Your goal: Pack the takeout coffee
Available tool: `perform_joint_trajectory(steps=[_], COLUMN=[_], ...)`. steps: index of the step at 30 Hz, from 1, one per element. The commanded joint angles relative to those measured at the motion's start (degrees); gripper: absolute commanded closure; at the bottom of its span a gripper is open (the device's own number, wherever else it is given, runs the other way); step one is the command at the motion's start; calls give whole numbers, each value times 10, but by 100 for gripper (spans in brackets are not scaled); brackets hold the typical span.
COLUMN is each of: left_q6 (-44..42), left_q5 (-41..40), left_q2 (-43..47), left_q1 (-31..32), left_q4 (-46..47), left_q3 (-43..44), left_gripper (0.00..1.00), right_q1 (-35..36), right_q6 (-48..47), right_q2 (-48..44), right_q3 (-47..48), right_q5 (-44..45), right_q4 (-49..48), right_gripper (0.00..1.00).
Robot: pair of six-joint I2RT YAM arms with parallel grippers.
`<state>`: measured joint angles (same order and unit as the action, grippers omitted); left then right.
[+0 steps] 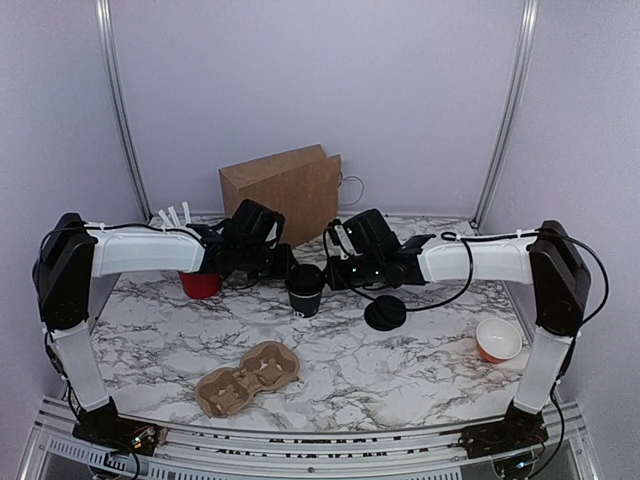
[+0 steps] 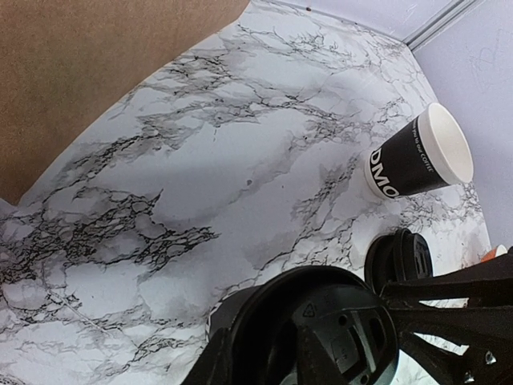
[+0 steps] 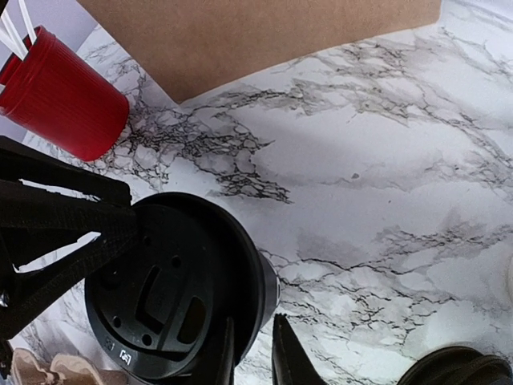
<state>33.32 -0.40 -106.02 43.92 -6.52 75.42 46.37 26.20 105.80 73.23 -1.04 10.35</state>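
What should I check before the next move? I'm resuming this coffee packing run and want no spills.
1. Takeout coffee standing upright: ok.
2. Its lid on the cup: ok. Fully pressed down: cannot tell.
3. Left claw and right claw gripping the cup: cannot tell; both are at the lid's rim.
4. Cardboard carrier pockets free: ok.
5. Loose lid apart from the cup: ok.
6. Paper bag open on top: cannot tell.
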Motion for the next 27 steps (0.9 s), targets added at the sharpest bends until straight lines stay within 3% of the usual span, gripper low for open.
perform_joint_trajectory(steps=[1,9,20,27], left_q6=[5,12,31,32], left_q5=[23,28,30,27], left_q2=[-18,-9,-7,-2], left_q1=[10,15,31,33], left_q4=[-67,-66,-66,-67], left_q3=[-36,-39,-33,-28], left_gripper=[74,74,73,73], right_q1=[43,30,-23,-28], right_q6=[-33,0,29,37], right_q2=[76,24,-24,-48], right_q3=[-52,-29,34,12], right_q5=[9,6,-66,-58], right_q4=[146,133,63,54], right_gripper=[84,83,82,82])
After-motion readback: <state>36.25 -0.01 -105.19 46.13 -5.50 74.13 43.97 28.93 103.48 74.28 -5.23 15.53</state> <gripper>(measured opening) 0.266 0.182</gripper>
